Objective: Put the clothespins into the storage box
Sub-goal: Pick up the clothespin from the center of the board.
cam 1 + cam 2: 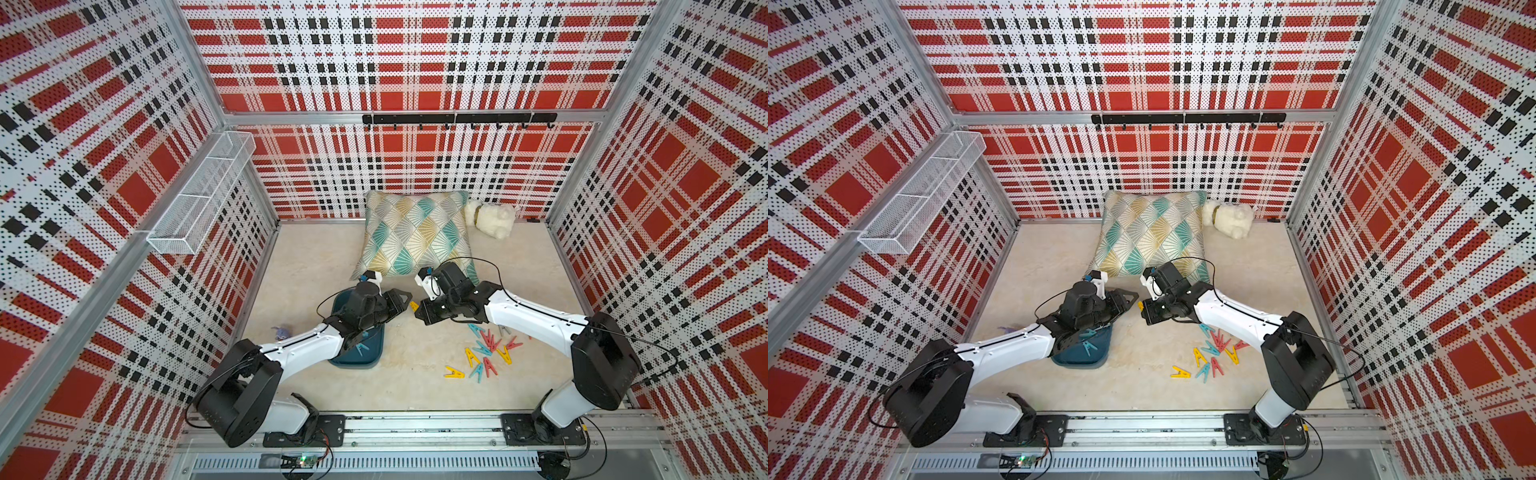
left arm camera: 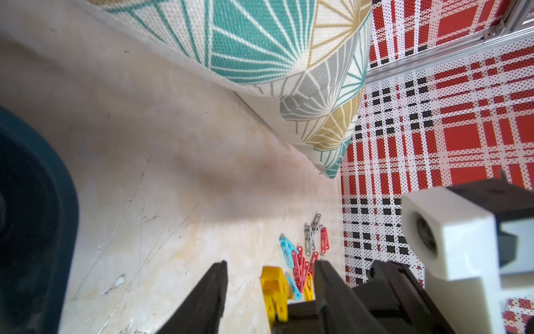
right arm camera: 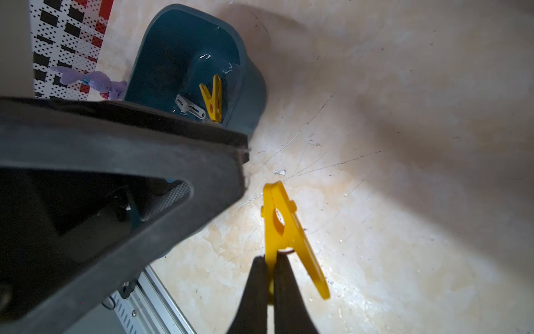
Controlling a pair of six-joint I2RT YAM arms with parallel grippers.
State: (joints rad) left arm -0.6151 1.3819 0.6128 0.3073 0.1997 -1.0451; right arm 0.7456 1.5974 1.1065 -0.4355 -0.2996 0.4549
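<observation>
A yellow plastic clothespin (image 3: 281, 228) is clamped by the right gripper (image 3: 270, 260) beside the parted left gripper (image 2: 270, 264); few are stored in the dark teal plastic tub (image 3: 245, 66), most pegs (image 1: 486, 349) left out.

On my screen the storage box (image 3: 173, 37) reads as dark teal plastic, glossy enough to throw white glints off its inner wall. The yellow clothespin (image 3: 277, 219) is smooth moulded plastic with a soft sheen. The tabletop (image 3: 404, 173) looks like pale marbled stone or laminate, I cannot tell which; it is mostly matt and scored with fine scratches. The cushion (image 2: 245, 43) is coarse woven cloth. I also see a white metal wire-mesh basket (image 1: 203, 195), a fluffy cream plush toy (image 1: 492, 220), and perforated wall panels (image 1: 415, 62) in bare aluminium framing (image 1: 291, 118).
</observation>
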